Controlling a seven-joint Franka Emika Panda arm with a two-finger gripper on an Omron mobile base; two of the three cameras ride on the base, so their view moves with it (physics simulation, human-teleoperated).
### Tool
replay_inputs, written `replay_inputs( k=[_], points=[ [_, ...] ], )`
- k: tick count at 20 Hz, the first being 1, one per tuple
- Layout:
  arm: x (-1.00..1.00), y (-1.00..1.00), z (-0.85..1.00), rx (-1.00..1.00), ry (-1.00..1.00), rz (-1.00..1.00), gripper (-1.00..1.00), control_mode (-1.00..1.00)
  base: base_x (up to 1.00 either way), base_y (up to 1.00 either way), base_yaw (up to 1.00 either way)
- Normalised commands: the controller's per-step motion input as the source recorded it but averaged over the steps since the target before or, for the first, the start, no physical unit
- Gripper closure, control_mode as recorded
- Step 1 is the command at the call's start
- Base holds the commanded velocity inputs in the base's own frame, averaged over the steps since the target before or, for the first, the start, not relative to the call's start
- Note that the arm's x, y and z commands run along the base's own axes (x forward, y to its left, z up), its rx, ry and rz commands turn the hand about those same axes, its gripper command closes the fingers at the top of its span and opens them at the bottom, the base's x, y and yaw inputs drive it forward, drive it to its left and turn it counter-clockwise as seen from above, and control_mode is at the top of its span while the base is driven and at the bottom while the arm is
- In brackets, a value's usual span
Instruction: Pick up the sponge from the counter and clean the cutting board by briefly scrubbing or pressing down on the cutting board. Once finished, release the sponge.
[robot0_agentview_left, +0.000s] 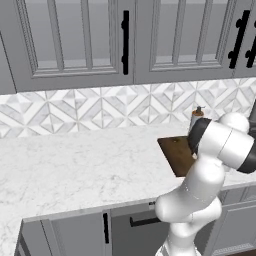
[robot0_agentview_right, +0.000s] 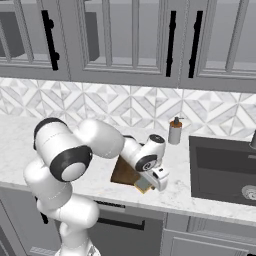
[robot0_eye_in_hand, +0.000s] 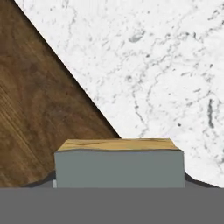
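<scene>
The end effector (robot0_agentview_right: 148, 184) grips the sponge (robot0_agentview_right: 142, 185) above the cutting board's (robot0_agentview_right: 125, 174) edge (scrubbing stage, I'd say), so next it should press down.

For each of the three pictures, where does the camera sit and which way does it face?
Left base view: behind the arm's left, facing the counter; arm at lower right, hiding part of the cutting board.
Right base view: behind its right, facing counter and sink; gripper with sponge.
Hand view: on the hand, facing down on the sponge.
Both base views share the soap bottle.
</scene>
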Motion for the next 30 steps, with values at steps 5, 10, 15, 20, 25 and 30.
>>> replay_inputs(
  k=[5,10,15,20,25,30],
  points=[
    [-0.11,0.0,0.49,0.0,0.02,0.0,1.0,-1.0,0.0,0.0,0.0],
    [0.02,0.0,0.42,0.0,0.12,0.0,1.0,-1.0,0.0,0.0,0.0],
    [0.04,0.16,0.01,0.01,0.01,0.0,1.0,-1.0,0.0,0.0,0.0],
    [0.0,0.0,-0.45,0.09,-0.08,0.0,1.0,-1.0,0.0,0.0,0.0],
    [0.22,0.11,-0.12,0.0,-0.04,0.0,1.0,-1.0,0.0,0.0,0.0],
    [0.31,0.05,0.0,0.0,0.05,0.0,1.0,-1.0,0.0,0.0,0.0]
  ],
)
